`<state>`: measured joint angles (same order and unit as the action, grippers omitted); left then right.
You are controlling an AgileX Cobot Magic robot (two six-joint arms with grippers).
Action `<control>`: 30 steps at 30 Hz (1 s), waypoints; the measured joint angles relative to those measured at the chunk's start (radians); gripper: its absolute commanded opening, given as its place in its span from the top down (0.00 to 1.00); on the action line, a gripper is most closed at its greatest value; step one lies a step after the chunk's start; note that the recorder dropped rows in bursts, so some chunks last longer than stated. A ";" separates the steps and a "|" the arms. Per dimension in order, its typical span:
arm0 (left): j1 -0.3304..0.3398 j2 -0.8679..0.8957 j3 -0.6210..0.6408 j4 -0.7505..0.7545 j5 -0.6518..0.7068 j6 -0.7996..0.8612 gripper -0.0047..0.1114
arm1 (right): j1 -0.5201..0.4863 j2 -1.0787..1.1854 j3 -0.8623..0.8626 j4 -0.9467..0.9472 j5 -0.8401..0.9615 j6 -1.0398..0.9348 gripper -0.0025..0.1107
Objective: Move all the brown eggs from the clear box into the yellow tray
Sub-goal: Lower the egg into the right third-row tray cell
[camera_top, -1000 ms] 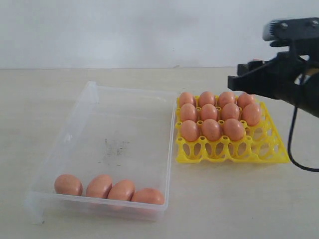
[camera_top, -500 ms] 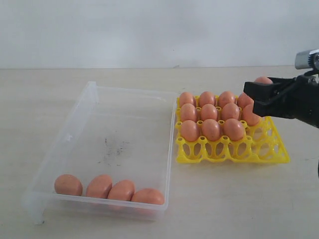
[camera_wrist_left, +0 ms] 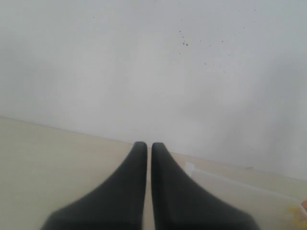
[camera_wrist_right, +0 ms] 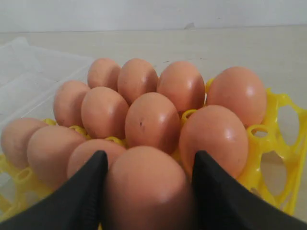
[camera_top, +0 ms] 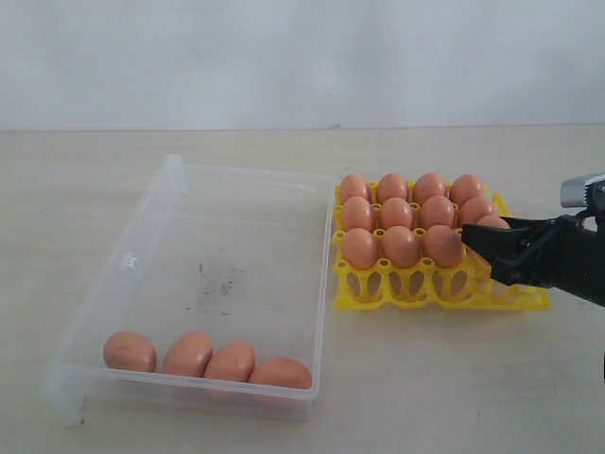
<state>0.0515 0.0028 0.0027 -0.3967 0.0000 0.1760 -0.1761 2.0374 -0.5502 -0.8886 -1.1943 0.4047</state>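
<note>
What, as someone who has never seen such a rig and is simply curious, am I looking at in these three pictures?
This is a two-armed robot; each arm ends in a two-fingered claw. The wide picture comes from a camera off the arms. The other two come from cameras on the wrists, looking out along the claws. On the table stand a clear box, with four brown eggs along its near wall, and a yellow tray, with eleven eggs seated and its front row empty. The right claw grips another brown egg low at the tray's right side; whether it rests in a cup yet I cannot tell. The left claw is shut, holds nothing, and faces a pale wall.
</note>
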 measured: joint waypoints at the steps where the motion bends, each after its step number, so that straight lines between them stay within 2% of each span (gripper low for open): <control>1: 0.000 0.000 0.000 0.000 0.000 0.000 0.93 | 0.000 0.010 -0.008 -0.003 -0.002 -0.002 0.98; 30: 0.000 0.000 0.000 0.000 0.000 0.000 0.93 | -0.001 0.034 -0.052 0.019 -0.007 -0.036 0.98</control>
<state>0.0515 0.0028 0.0027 -0.3967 0.0000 0.1760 -0.1767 2.0718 -0.6022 -0.8693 -1.2018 0.3684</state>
